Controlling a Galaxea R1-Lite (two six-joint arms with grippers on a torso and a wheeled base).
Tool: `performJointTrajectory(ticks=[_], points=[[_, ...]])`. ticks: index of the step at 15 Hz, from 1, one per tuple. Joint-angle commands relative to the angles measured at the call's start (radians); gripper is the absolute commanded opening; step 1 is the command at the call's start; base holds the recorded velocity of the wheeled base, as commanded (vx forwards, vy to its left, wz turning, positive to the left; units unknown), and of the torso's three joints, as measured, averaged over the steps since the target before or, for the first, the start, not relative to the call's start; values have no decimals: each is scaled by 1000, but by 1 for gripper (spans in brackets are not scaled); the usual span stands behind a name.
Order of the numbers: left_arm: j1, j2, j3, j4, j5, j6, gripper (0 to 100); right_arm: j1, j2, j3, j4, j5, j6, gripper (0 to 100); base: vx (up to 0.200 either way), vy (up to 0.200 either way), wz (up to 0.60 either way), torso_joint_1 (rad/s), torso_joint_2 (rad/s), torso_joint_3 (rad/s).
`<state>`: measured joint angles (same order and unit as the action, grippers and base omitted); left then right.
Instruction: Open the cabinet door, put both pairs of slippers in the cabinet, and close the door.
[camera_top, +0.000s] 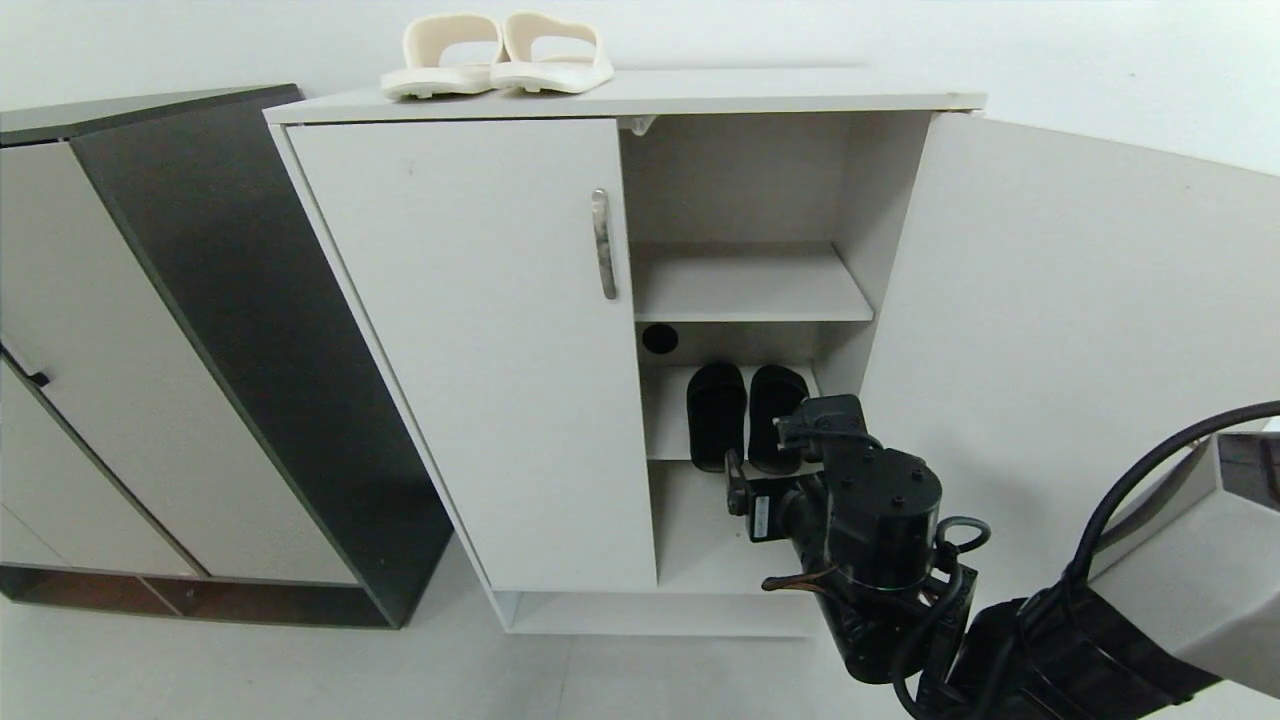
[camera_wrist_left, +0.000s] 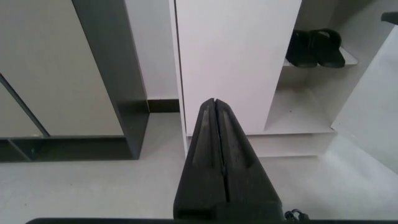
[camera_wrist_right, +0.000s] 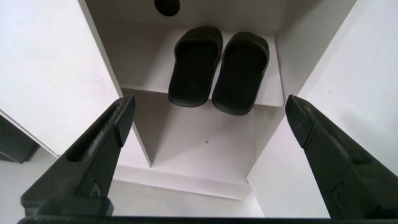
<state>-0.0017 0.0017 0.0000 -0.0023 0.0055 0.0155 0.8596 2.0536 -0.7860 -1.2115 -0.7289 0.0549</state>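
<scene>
Take the white cabinet (camera_top: 780, 92) as your reference for all positions.

**Doors.** The cabinet's right door (camera_top: 1050, 330) stands swung wide open. Its left door (camera_top: 470, 350) is closed, with an upright metal handle (camera_top: 602, 243) near the inner edge.

**Slippers.** You find the black slippers (camera_top: 716, 410) inside the cabinet's open right compartment. They lie side by side on the middle shelf (camera_top: 665, 420), and their near ends overhang the shelf's front edge. The cream slippers (camera_top: 445, 60) lie side by side on the cabinet's top panel, above the closed left door. Their front edges sit at the panel's front edge.

**Interior.** The upper shelf (camera_top: 750, 285) sits above the black slippers. A round hole (camera_top: 660, 338) shows in the cabinet's back panel, just below that shelf.

**Right gripper.** The right gripper (camera_wrist_right: 210, 106) hangs in front of the cabinet's open compartment, near the black slippers and apart from them. Its jaws are spread wide and hold nothing. In the right wrist view, both black slippers show between the two fingers (camera_wrist_right: 93, 155).

**Left gripper.** The left gripper (camera_wrist_left: 214, 106) sits well apart from the cabinet, in front of the closed left door. Its jaws are pressed together with nothing between them.

**Surroundings.** A dark grey cabinet (camera_top: 250, 300) stands beside the white cabinet, on the side of the closed door.
</scene>
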Motion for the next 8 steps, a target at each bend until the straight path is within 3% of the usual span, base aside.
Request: performJointTrajectory(ticks=[1, 2, 8], points=[[0, 1, 0, -1, 1, 0, 0, -2, 3, 2, 0, 0, -1, 100, 0, 0, 0, 0, 0, 0], [0, 1, 0, -1, 1, 1, 0, -4, 5, 1, 0, 0, -1, 100, 0, 0, 0, 0, 0, 0], [0, 1, 0, -1, 1, 0, 0, -5, 5, 31, -46, 17, -43, 100, 0, 200, 0, 6, 0, 5]])
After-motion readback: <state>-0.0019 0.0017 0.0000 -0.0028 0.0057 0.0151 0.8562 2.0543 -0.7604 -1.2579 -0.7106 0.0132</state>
